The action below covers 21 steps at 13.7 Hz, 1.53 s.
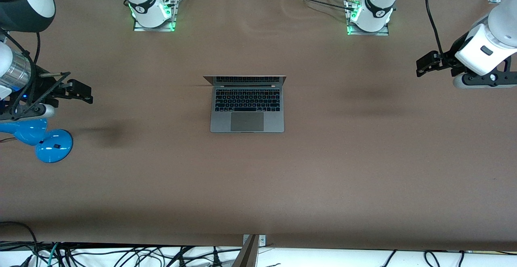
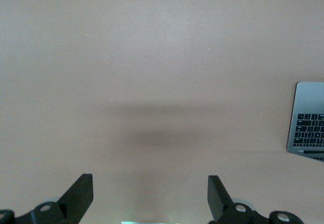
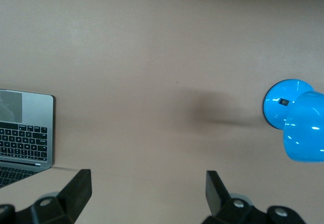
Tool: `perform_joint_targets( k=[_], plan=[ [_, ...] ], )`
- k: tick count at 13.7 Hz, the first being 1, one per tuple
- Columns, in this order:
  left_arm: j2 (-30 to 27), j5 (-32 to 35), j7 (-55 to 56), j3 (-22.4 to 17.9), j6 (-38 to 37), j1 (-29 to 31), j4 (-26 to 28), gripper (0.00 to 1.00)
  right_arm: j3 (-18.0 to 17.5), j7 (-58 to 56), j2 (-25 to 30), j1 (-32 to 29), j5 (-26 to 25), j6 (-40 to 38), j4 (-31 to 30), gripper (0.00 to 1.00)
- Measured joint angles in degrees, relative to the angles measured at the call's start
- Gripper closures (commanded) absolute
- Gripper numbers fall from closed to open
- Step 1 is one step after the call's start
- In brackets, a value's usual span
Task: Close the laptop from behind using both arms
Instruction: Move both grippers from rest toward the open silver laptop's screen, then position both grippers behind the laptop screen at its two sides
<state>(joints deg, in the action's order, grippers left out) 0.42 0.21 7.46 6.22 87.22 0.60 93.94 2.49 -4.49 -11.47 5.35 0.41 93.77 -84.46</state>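
While the table (image 1: 258, 178) lies broad and brown under me, the laptop (image 1: 247, 104) sits open at its middle, lid raised toward my bases, keyboard facing the front camera. Both my arms hang well apart from it: my left gripper (image 1: 424, 66) is over the table's left-arm end, fingers (image 2: 81, 193) spread apart, holding nothing; my right gripper (image 1: 83, 93) is over the right-arm end, above the blue lamp (image 1: 44, 139), fingers (image 3: 78, 188) likewise apart and empty. I judge the risk is uneven pushing: if one hand meets the lid sooner, the laptop may twist or slide, or the lid may slam
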Motion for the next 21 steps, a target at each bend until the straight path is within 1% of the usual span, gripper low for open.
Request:
perform_joint_targets(
  k=[3,5,7,10,12,14,16,18,21],
  plan=[
    [0.9,0.0,-0.1,0.4,0.0,-1.1,0.0,0.0,0.0,0.0,0.0,0.0,0.0,0.0,0.0,0.0],
    [1.2,-0.4,0.0,1.4,-0.3,-1.4,0.0,0.0,0.0,0.0,0.0,0.0,0.0,0.0,0.0,0.0],
    [1.5,-1.3,1.3,3.8,-0.7,-1.5,0.0,0.0,0.0,0.0,0.0,0.0,0.0,0.0,0.0,0.0],
    [2.2,-3.7,6.2,7.9,-0.7,-1.8,0.1,0.0,-0.1,0.0,-0.1,0.2,0.1,-0.2,-0.1,0.01],
    [3.1,-6.9,9.4,9.5,-0.8,-2.2,0.1,0.0,-0.3,-0.1,-0.7,0.5,0.2,-1.2,-0.2,0.03],
    [4.4,-9.9,13.3,10.7,-0.8,-2.3,0.2,0.0,-0.5,-0.1,-1.3,2.5,0.5,-2.2,-0.2,0.05],
    [5.9,-10.3,17.0,13.2,-0.8,-2.5,0.2,0.0,-0.7,0.1,-1.6,6.1,0.7,-2.8,-0.2,0.05],
    [7.0,-10.3,21.0,16.0,-0.9,-2.9,0.3,0.0,-0.8,2.1,-2.0,9.2,3.0,-3.1,-0.3,0.05],
    [9.2,-10.3,26.2,19.6,-0.7,-3.4,0.5,0.0,-0.8,7.2,-3.3,10.1,9.7,-3.2,-0.3,0.04]
  ],
)
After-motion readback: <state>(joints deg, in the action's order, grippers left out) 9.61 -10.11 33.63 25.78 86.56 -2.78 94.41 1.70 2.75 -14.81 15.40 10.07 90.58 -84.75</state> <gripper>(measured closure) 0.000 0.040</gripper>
